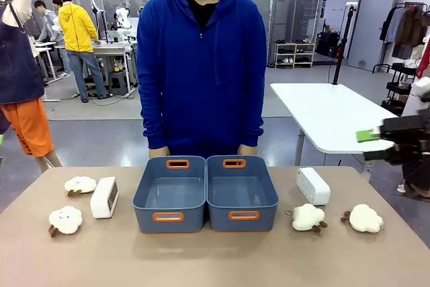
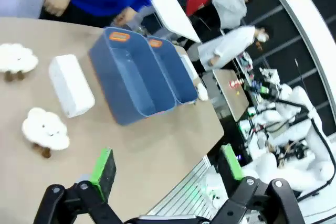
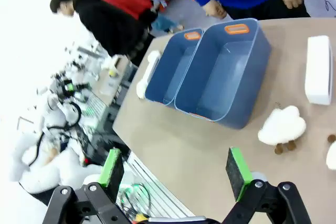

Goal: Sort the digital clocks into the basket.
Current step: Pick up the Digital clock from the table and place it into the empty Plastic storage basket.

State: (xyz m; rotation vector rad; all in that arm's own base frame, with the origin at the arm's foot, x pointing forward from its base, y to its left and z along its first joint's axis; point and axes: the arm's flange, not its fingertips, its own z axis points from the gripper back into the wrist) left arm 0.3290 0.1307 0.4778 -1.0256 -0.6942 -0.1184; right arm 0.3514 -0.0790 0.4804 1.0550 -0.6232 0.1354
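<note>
Both claws stand wide and empty; the left claw point(image 2: 168, 164) hangs over the near edge of the desk point(image 1: 215, 260), the right claw point(image 3: 175, 167) is off its right side, each well apart from any clock. Neither clock is binned; the left-hand clock point(image 1: 104, 197) stands on edge just left of the left bin point(image 1: 144, 214); the right-hand clock point(image 1: 313, 185) lies beside the right bin point(image 1: 269, 214); I cannot tell which bin is the basket. Judgement: the clocks are light, rigid plastic shells, smooth and likely slippery at the rounded corners; I would pinch across the narrow thickness at mid-length, pads flat on the broad faces. In the way: far-left plush point(image 1: 80, 184) and near-left plush point(image 1: 65, 220) flank the left-hand clock; right plush point(image 1: 308, 217) sits just in front of the right-hand clock; the person's hand point(image 1: 159, 152) hangs near the bins' far rims.
</note>
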